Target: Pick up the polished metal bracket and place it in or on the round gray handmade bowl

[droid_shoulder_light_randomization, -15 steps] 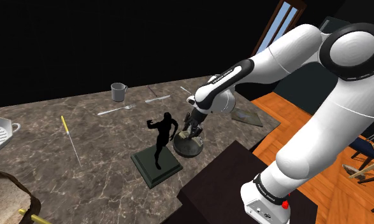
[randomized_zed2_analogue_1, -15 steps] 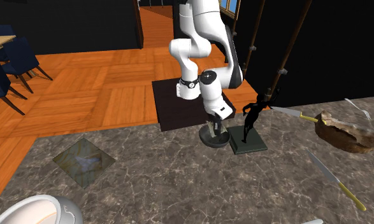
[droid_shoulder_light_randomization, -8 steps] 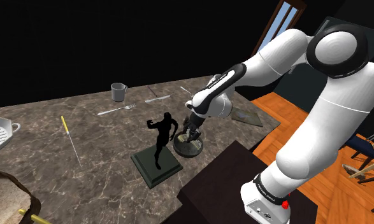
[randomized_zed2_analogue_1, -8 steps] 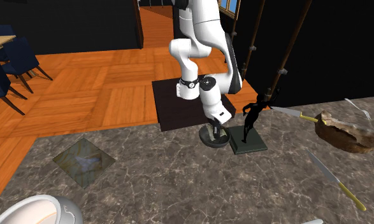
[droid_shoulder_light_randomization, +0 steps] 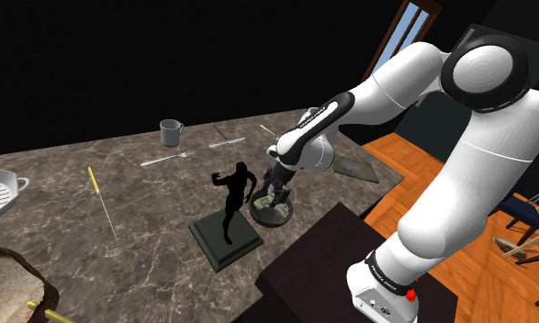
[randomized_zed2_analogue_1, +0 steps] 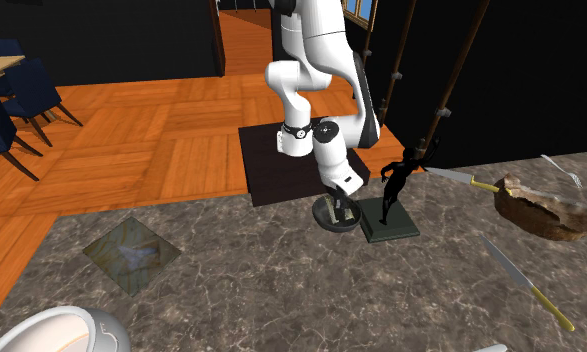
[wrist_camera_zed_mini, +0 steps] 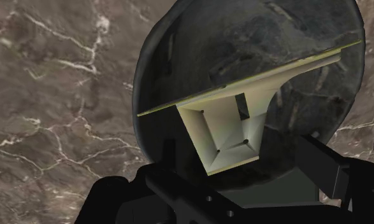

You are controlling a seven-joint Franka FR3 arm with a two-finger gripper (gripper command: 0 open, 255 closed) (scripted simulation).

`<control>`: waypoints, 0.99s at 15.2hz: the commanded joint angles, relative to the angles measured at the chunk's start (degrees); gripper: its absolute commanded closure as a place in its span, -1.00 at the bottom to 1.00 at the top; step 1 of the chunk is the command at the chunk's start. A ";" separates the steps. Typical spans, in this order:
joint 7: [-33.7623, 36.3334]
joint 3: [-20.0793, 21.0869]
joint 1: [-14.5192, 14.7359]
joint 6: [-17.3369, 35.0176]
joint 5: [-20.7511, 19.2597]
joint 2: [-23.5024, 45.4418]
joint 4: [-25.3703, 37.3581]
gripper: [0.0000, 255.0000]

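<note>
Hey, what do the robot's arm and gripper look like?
The arm has rounded glossy white links, dark joint bands with small white lettering, and a red spot near its base. The gripper is all black with two blocky fingers.

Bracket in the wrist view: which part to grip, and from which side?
I'd take the bracket by its narrow boxy web, one finger on each side face, coming down from above the bowl along the line of the gripper. The web fits between the open fingers; the wide flange is a thin sheet seen edge-on, broader than the gap between them.
</note>
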 commanded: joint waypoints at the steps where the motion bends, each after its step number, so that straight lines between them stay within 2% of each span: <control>1: 0.00 0.00 0.00 0.00 0.00 0.00 0.00 -1.00; 4: 0.00 0.00 0.00 0.00 0.00 0.00 0.00 -1.00; 8: 1.65 -1.15 -1.22 -8.43 -2.01 -9.03 -0.96 -1.00; 15: 1.65 -1.15 -1.22 -8.43 -2.01 -9.03 -0.96 -1.00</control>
